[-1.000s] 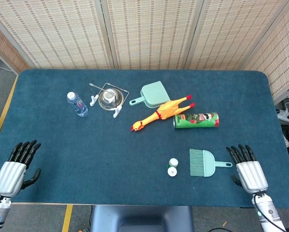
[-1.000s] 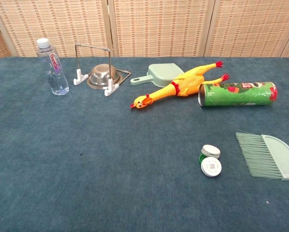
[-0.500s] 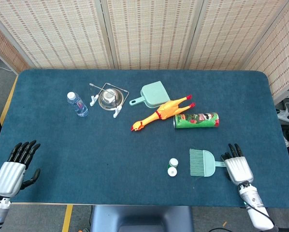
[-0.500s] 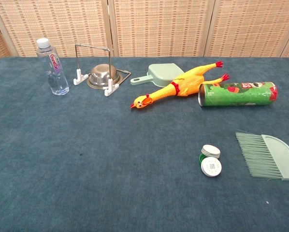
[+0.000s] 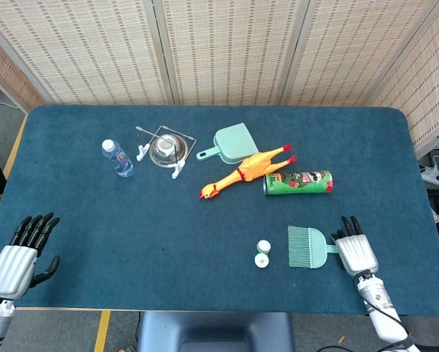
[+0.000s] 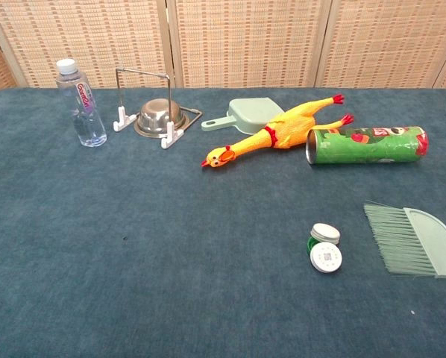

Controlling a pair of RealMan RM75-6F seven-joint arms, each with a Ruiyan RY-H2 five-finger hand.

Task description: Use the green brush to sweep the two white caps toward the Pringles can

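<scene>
The green brush [image 5: 306, 246], judged light and rigid with soft bristles, lies just left of the open right hand [image 5: 354, 251], whose fingers reach its handle, the proper grip point.

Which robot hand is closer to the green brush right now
The right robot hand: it is at the green brush, over its handle end. The left robot hand sits far across the table at the opposite near corner.

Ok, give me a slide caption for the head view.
Right hand reaches the green brush handle; white caps wait beside it.
</scene>
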